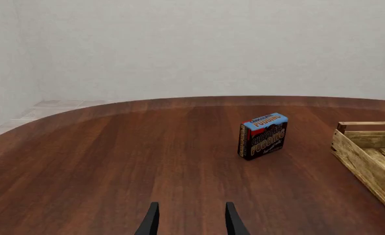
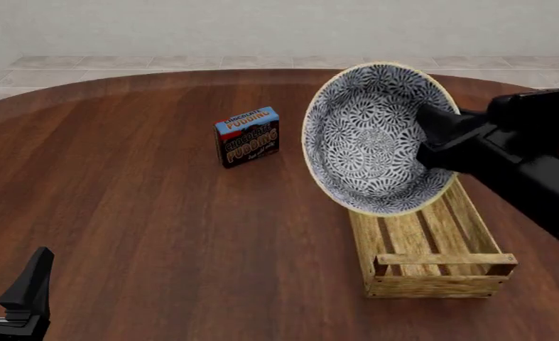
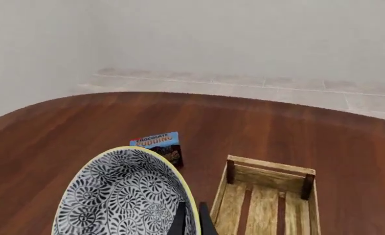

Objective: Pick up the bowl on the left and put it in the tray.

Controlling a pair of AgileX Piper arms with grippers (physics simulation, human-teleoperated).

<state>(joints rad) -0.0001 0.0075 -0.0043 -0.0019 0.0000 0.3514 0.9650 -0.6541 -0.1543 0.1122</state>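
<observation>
The bowl (image 2: 369, 138), white with a dense dark floral pattern and a cream rim, hangs tilted on edge above the far end of the tray (image 2: 431, 245). My right gripper (image 2: 431, 135) is shut on the bowl's right rim. The right wrist view shows the bowl (image 3: 124, 196) with the fingers (image 3: 180, 220) pinching its rim, and the tray (image 3: 267, 198) below. My left gripper (image 1: 189, 220) is open over bare table at the near left, far from both; its fingers (image 2: 28, 288) show low in the front view.
A small chocolate pudding box (image 2: 248, 136) stands upright on the brown wooden table (image 2: 146, 213), left of the bowl and tray. The left wrist view shows the box (image 1: 262, 135) and one end of the tray (image 1: 368, 156). The table's curved far edge meets a tiled floor.
</observation>
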